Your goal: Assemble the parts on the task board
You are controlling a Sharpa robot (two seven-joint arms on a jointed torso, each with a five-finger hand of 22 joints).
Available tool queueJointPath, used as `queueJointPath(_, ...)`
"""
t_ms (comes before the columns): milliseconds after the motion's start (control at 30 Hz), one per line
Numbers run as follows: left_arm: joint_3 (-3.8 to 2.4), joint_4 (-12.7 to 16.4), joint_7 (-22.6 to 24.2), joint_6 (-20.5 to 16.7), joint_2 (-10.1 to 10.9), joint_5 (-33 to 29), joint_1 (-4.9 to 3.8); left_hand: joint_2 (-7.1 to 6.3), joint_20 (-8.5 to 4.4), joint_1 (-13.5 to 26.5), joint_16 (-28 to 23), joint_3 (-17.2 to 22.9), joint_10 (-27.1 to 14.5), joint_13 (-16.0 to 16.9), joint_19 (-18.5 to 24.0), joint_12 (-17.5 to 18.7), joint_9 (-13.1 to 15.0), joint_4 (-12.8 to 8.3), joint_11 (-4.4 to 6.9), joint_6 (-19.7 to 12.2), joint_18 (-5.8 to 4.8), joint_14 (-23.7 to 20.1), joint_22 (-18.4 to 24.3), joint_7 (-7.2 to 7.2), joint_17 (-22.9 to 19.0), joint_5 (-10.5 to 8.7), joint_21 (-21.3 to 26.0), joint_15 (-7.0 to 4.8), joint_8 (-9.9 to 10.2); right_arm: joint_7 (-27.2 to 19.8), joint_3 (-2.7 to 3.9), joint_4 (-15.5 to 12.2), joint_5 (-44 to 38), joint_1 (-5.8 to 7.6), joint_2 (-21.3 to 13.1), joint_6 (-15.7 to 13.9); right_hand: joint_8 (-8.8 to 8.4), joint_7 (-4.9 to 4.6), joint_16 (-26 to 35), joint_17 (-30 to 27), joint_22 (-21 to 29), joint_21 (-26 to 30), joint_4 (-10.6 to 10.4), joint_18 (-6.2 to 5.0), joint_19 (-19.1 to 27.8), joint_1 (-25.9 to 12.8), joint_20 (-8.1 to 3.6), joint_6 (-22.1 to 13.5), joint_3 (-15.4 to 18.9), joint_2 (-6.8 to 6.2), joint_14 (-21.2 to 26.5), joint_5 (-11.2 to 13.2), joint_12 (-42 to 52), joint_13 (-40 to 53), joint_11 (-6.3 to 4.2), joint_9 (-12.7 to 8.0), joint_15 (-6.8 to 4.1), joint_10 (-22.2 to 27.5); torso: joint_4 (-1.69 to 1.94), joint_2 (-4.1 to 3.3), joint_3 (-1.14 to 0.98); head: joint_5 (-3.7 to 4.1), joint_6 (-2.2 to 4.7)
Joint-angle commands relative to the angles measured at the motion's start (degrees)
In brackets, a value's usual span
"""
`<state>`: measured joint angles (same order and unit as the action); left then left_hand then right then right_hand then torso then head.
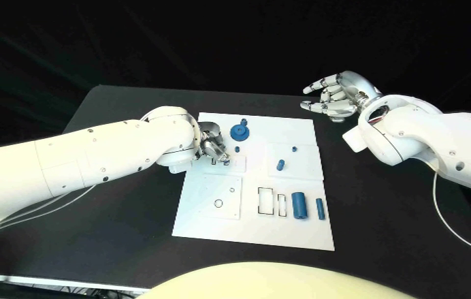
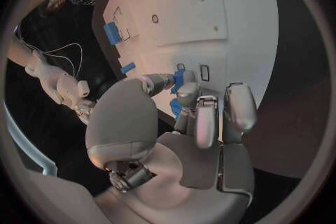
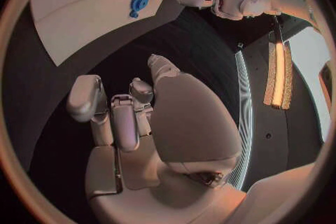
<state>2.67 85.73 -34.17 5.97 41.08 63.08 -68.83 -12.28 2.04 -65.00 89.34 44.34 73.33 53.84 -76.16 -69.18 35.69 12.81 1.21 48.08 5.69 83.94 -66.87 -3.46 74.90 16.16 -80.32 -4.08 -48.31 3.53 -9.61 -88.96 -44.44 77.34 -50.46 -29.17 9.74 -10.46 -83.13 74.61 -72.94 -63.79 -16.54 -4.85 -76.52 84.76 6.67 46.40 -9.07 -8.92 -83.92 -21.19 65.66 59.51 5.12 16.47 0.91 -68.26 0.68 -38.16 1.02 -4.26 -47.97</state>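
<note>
The task looks only partly done. On the task board (image 1: 295, 234), mid-bench, a round blue part (image 1: 240, 133) stands at the far end and a small blue part (image 1: 281, 165) sits mid-board, while two blue cylinders (image 1: 299, 205) lie loose near the near-right edge. The left robot hand (image 1: 211, 148) pinches a small blue piece (image 2: 179, 79) over the board's left edge. The right robot hand (image 1: 335, 95) hovers far right, fingers loosely curled, grasping nothing.

Head view: dark surround, task board (image 1: 257, 183) brightly lit, sharp. Wrist views: fisheye bending (strong at rim), warm tint.
</note>
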Motion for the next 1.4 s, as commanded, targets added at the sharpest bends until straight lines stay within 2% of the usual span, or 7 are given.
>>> queueJointPath(33,0.03,0.2,-0.3,2.7,0.0,0.2,0.13,0.69,0.06,-0.1,0.3,10.0,0.5,0.1,-0.4,-0.2,0.2,-9.6,0.08,0.9,-0.79,5.8,0.0,0.53,14.3,0.17,-0.3,-0.29,-0.2,-0.4,0.01,0.0,-0.7,-0.03,0.0,0.2,0.25,0.25,0.3,0.0,0.0,0.1,0.0,-1.10,0.3,-0.4,-0.06,0.1,-0.3,-0.39,-2.2,-0.3,-0.4,-0.1,-0.06,-0.1,-0.27,0.2,0.03,-0.01,-0.01,-0.01,-0.06)
queueJointPath(1100,0.02,-0.2,0.1,4.5,-0.2,-0.3,0.17,0.59,0.06,0.1,0.3,10.2,0.6,0.1,-0.5,-0.2,0.0,-9.9,0.08,0.9,-0.85,5.8,-0.3,0.52,14.3,0.13,-0.4,-0.29,-0.2,-0.3,0.01,0.0,-0.8,-0.03,0.2,0.4,0.29,0.27,0.3,-0.1,0.0,0.1,0.0,-1.08,0.2,-0.5,-0.08,0.1,-0.6,-0.47,-2.2,-0.5,-0.4,-0.2,-0.09,-0.1,-0.30,0.2,-0.03,0.00,-0.10,-0.11,-0.29)
queueJointPath(1400,0.01,-1.0,-0.1,5.6,-0.7,-0.7,0.16,-0.03,0.10,2.2,0.5,8.9,1.5,1.2,-0.5,-0.8,-0.5,-9.7,0.14,1.4,-0.88,5.9,-0.4,0.72,14.6,-0.25,-0.4,-0.26,-0.5,-1.0,0.01,-0.1,-0.7,-0.03,0.1,-0.8,0.33,0.30,0.4,-0.1,-0.1,0.0,0.1,-1.04,0.1,-0.4,-0.12,0.1,-1.0,-0.53,-2.2,-0.8,-0.4,-0.3,-0.14,-0.1,-0.35,0.0,-0.02,-0.01,-0.08,-0.05,-0.37)
